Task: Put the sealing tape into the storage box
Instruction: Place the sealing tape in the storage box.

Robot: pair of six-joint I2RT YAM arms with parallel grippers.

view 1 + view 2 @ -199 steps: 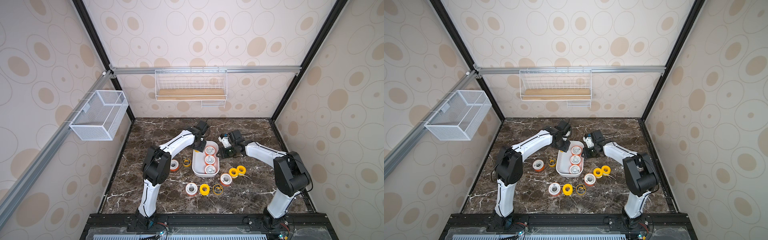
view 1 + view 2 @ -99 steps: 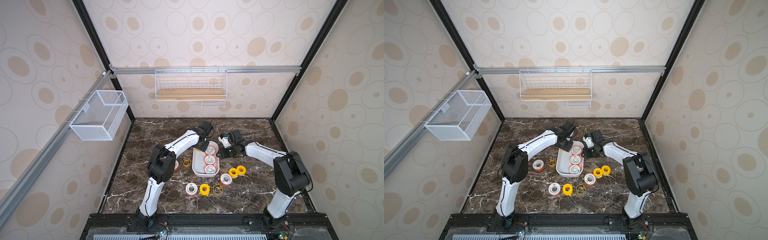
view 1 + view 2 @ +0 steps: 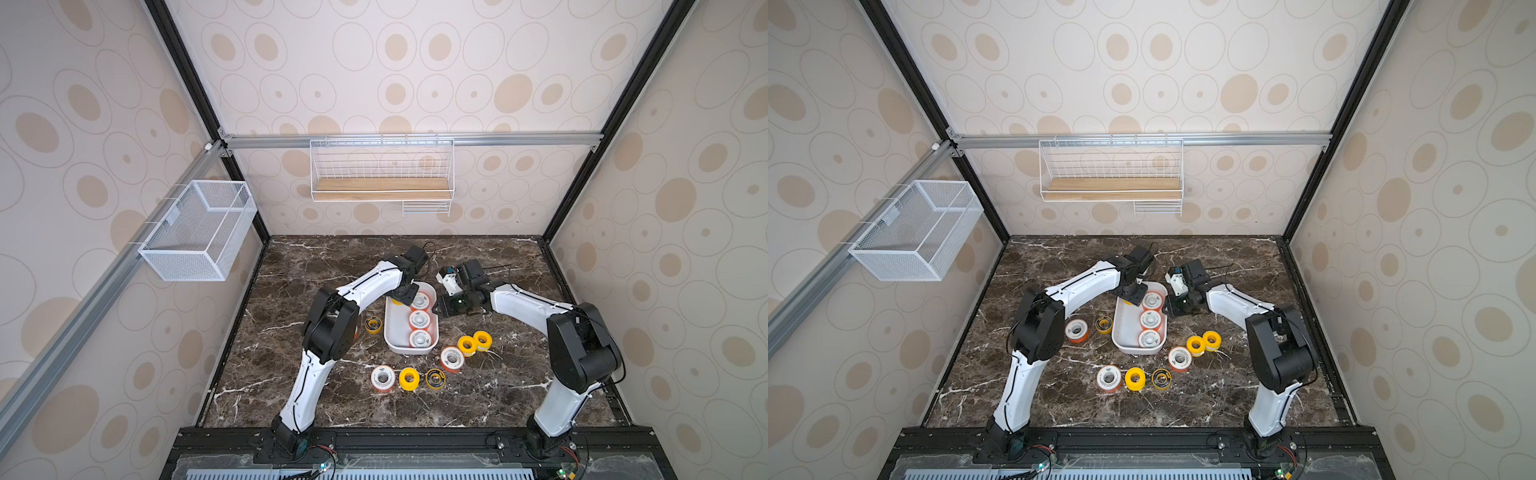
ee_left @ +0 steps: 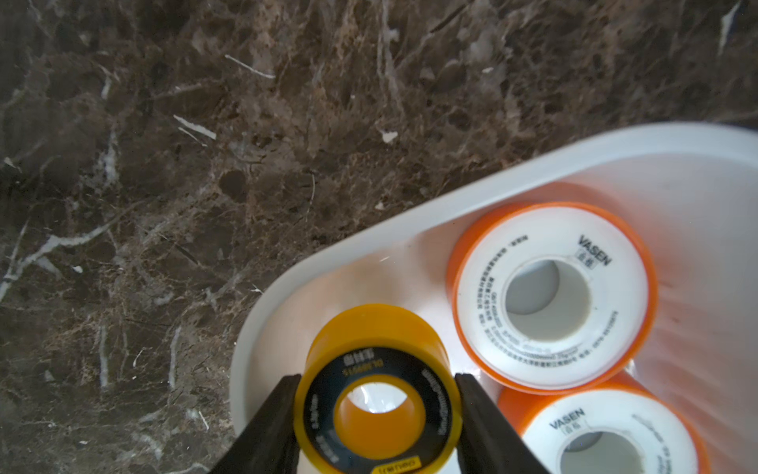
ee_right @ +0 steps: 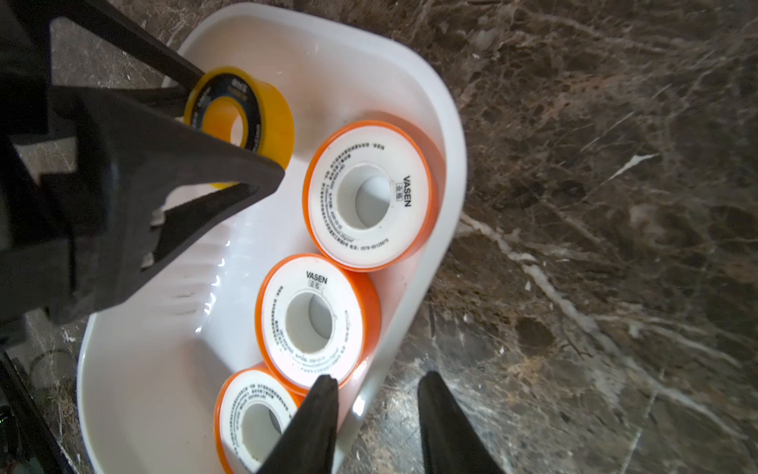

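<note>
My left end effector (image 4: 377, 381) grasps a yellow spool (image 4: 371, 344) inside the box (image 5: 453, 172), at its end toward the rear edge of the surface (image 3: 316, 266). My right end effector (image 5: 378, 375) straddles the box rim; I can't tell if it's clamped.

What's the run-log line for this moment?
left gripper: shut on yellow spool, inside storage box | right gripper: open, at box rim | boxed: three white spools

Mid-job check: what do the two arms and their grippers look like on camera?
The left arm and right arm match: white shells with a thin black line along each, bulky black joints, black cables looping at the wrists. The left gripper and right gripper have matt black, wedge-shaped fingers tapering to narrow tips.
</note>
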